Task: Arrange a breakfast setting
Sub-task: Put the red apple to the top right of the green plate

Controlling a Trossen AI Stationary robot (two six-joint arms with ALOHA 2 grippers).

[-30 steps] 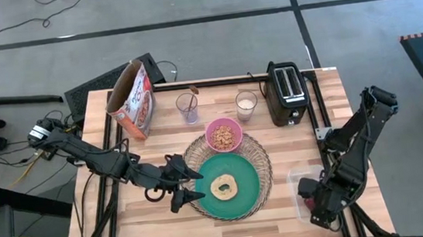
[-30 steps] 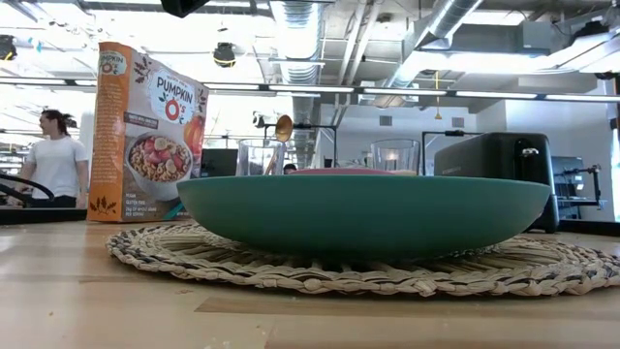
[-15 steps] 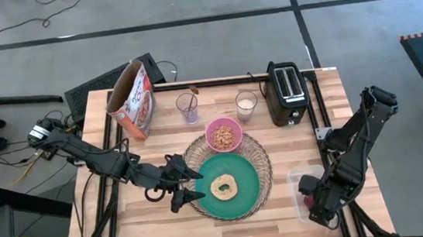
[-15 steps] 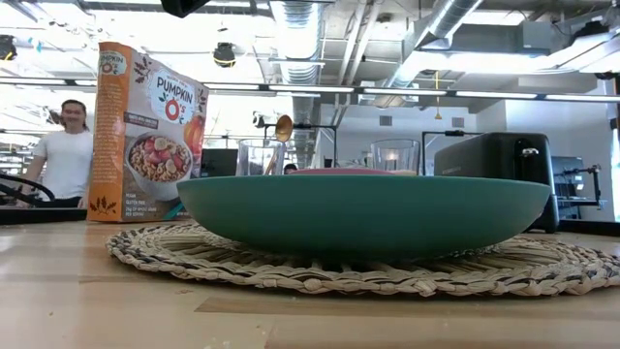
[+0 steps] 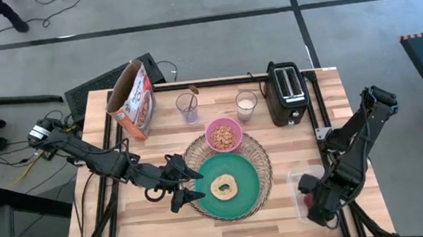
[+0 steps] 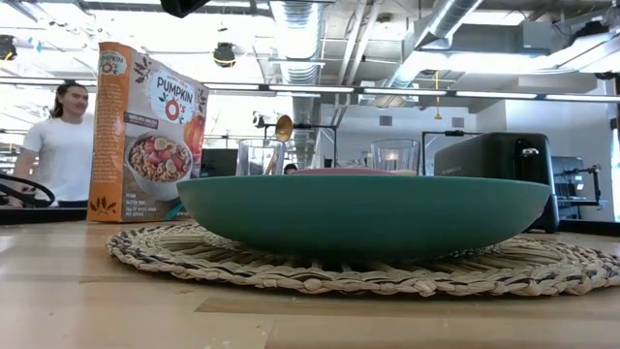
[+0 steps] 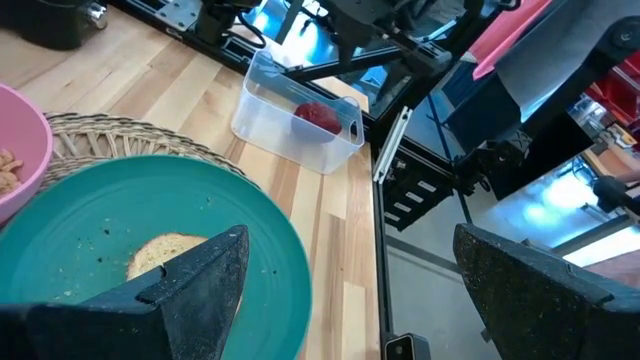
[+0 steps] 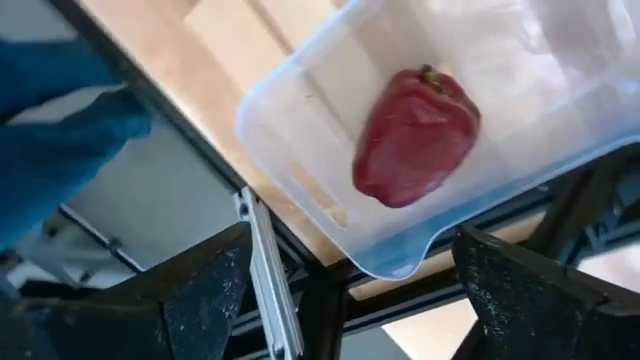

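The teal plate (image 5: 229, 184) sits on the round woven charger (image 5: 256, 153) with the tan bagel (image 5: 223, 186) on it. The pink bowl (image 5: 224, 135) of cereal rests on the charger's far edge. The dark red fruit (image 8: 415, 135) lies in the clear tub (image 5: 302, 189) at the table's right near corner. A spoon (image 6: 282, 127) stands in a glass (image 5: 187, 107). My left gripper (image 5: 186, 189) is open at the plate's left rim. My right gripper (image 5: 319, 205) is open above the tub, its fingers on either side of the fruit.
A cereal box (image 5: 132, 99), a glass of milk (image 5: 247, 104) and a black toaster (image 5: 285, 89) stand along the far edge. A person (image 6: 56, 145) stands in the room behind the table. Bare wood lies at the table's near left.
The person in the room behind has walked a little; my left arm has kept still and my right gripper has opened wider.
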